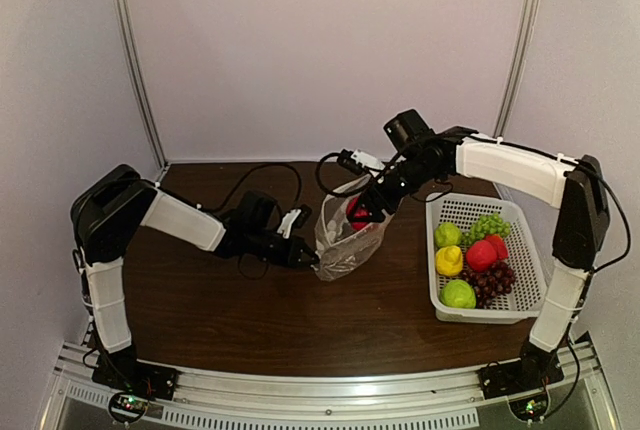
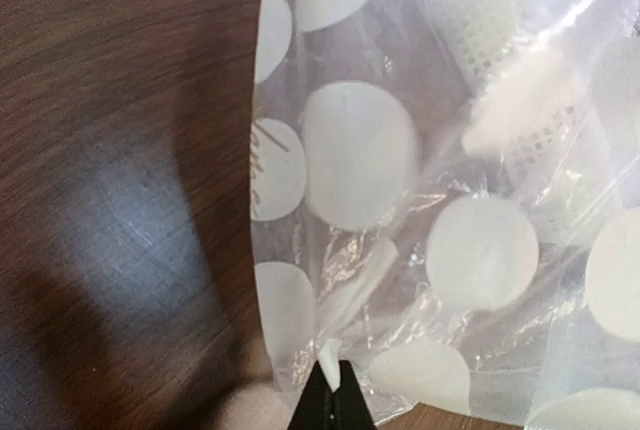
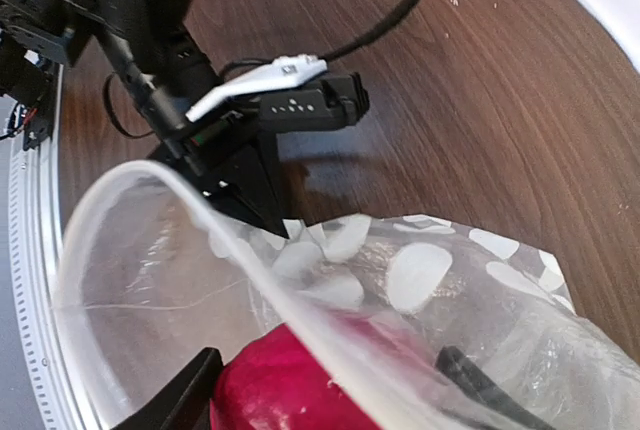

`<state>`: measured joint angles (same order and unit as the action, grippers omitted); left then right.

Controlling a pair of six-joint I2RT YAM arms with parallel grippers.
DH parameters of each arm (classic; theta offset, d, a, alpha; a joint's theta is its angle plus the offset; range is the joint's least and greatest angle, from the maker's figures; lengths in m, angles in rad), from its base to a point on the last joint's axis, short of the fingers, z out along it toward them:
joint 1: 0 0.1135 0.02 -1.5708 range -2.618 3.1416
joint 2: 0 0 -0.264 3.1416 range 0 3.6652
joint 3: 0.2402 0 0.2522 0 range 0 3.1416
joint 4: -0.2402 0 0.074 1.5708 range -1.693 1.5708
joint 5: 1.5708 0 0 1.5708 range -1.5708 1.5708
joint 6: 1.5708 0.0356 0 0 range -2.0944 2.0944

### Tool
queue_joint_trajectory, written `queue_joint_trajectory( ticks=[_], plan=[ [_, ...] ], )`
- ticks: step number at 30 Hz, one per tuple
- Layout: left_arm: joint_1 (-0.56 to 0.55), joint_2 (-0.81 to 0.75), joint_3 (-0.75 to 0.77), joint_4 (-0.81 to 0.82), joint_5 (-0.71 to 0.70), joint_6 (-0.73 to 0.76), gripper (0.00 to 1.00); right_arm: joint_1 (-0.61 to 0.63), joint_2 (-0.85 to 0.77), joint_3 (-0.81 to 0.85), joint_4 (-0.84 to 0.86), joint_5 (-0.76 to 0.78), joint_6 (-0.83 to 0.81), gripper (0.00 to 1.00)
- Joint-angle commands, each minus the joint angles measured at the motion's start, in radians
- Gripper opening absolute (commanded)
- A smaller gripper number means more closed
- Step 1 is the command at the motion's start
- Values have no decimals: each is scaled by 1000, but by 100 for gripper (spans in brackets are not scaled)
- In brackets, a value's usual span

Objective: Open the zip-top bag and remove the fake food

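The clear zip-top bag (image 1: 345, 240) with white dots stands open on the dark table. My left gripper (image 1: 305, 258) is shut on the bag's lower corner; in the left wrist view the closed tips (image 2: 335, 395) pinch a fold of the dotted bag (image 2: 420, 200). My right gripper (image 1: 362, 212) reaches into the bag's mouth and is shut on a red fruit (image 1: 358, 214). The right wrist view shows the red fruit (image 3: 290, 390) between my fingers (image 3: 180, 395), behind the bag's open rim (image 3: 200, 210). Other fake food lies in the basket (image 1: 530, 250).
The white perforated basket at the right holds a yellow lemon (image 1: 449, 261), green fruits (image 1: 458, 294), a red fruit (image 1: 481, 254), green grapes (image 1: 489, 225) and purple grapes (image 1: 494, 281). Black cables (image 1: 250, 180) loop from my arms above the table.
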<state>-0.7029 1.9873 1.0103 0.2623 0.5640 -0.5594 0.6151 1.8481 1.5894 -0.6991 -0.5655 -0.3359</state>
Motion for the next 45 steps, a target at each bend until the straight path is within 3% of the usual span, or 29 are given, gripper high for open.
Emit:
queue_joint_trajectory(
  ticks=[1,9,16,25,37,45],
  plan=[
    [8,-63,-1,-22,-20,12,0,-20,-106,-17,-51,-51,-32,69],
    [8,-142,10,-40,-22,19,0,-52,-231,-55,-86,-198,-83,71],
    [-1,-195,53,-6,17,1,0,-16,-183,-105,2,-140,-6,71],
    [-2,-198,86,-63,-21,15,0,33,-105,26,-60,-127,-2,72],
    [24,-240,20,-74,-90,43,0,12,-259,-68,-142,13,-62,73],
    [79,-322,-40,-128,-171,94,0,-121,-355,-109,-209,1,-94,73]
  ],
)
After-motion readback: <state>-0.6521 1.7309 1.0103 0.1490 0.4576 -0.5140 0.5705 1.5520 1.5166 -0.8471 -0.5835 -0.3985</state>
